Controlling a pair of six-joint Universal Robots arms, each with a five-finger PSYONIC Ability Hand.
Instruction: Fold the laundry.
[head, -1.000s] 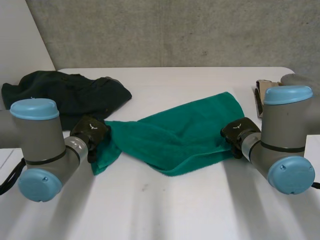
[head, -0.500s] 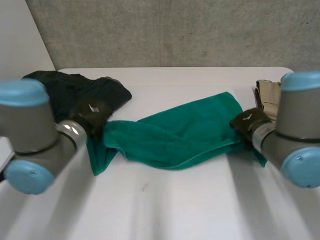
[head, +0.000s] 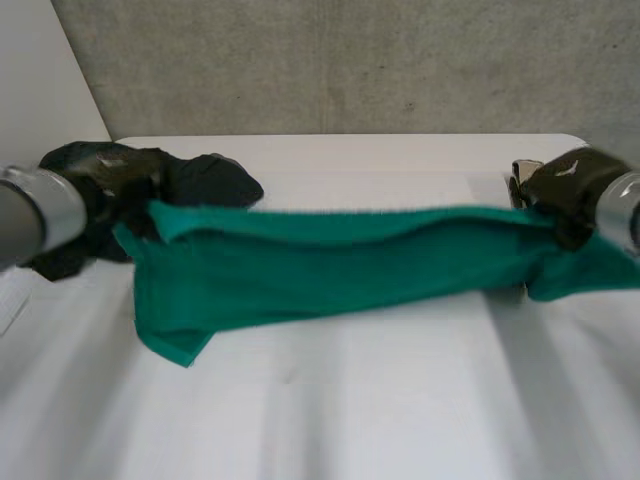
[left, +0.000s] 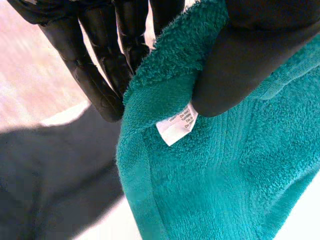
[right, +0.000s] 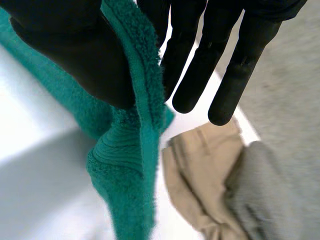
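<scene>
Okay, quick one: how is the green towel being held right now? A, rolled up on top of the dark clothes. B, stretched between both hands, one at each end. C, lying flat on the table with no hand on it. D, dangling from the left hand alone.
B: the towel spans from the left hand to the right hand, each pinching one end.
</scene>
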